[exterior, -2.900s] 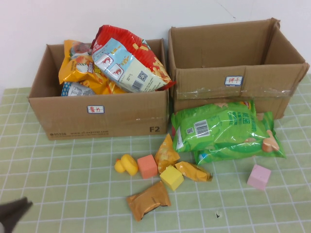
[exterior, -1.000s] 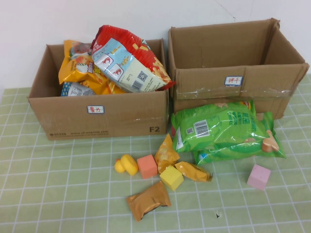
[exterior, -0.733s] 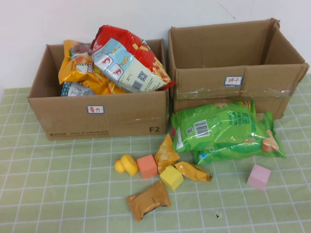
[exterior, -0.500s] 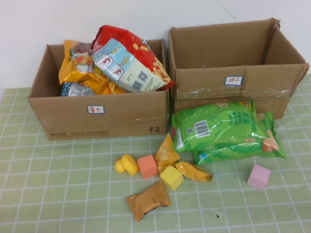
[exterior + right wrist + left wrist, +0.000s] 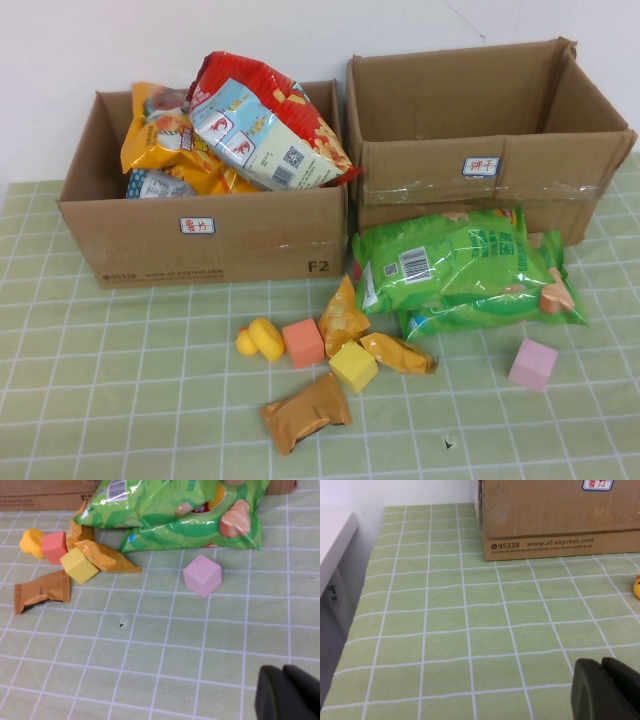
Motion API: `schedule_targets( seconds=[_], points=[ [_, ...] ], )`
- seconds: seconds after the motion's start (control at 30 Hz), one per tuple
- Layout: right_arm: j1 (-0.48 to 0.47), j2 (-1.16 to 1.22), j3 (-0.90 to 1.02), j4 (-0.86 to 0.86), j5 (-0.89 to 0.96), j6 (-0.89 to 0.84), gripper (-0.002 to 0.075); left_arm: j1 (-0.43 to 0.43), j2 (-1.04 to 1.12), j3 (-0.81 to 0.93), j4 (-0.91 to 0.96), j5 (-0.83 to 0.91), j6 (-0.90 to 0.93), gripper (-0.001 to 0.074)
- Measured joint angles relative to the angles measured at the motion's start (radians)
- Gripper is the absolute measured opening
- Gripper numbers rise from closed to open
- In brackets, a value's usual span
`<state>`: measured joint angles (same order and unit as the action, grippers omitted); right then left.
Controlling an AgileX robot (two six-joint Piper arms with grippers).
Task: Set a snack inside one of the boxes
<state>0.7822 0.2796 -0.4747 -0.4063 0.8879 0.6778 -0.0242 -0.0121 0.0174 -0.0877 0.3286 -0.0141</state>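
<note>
The left cardboard box [image 5: 250, 240] is piled with snack bags [image 5: 262, 125]. The right cardboard box [image 5: 430, 160] looks empty. Two green snack bags [image 5: 450, 260] lie stacked in front of it, also seen in the right wrist view [image 5: 170, 500]. A brown packet [image 5: 305, 412] and two small orange packets [image 5: 343, 318] lie mid-table. My left gripper [image 5: 602, 667] is shut and empty over bare cloth, near the left box's front [image 5: 545, 515]. My right gripper [image 5: 282, 670] is shut and empty, on the near side of the pink cube [image 5: 201, 575]. Neither gripper shows in the high view.
A yellow duck [image 5: 262, 340], a salmon cube [image 5: 302, 342], a yellow cube [image 5: 353, 365] and the pink cube [image 5: 532, 364] lie among the packets. The green checked cloth [image 5: 120, 380] covers the table. The table's left edge [image 5: 350, 610] drops off beside the left arm.
The left gripper, seen 2.9 s ago at the high view's bottom left corner, has left that view. Nothing on the table has moved.
</note>
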Motion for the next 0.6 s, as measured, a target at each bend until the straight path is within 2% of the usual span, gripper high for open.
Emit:
schedule_targets(
  seconds=[0.6],
  points=[
    [0.000,0.000,0.000,0.000,0.000,0.000,-0.0002,0.000,0.000,0.000,0.034,0.000,0.026,-0.0001]
  ],
)
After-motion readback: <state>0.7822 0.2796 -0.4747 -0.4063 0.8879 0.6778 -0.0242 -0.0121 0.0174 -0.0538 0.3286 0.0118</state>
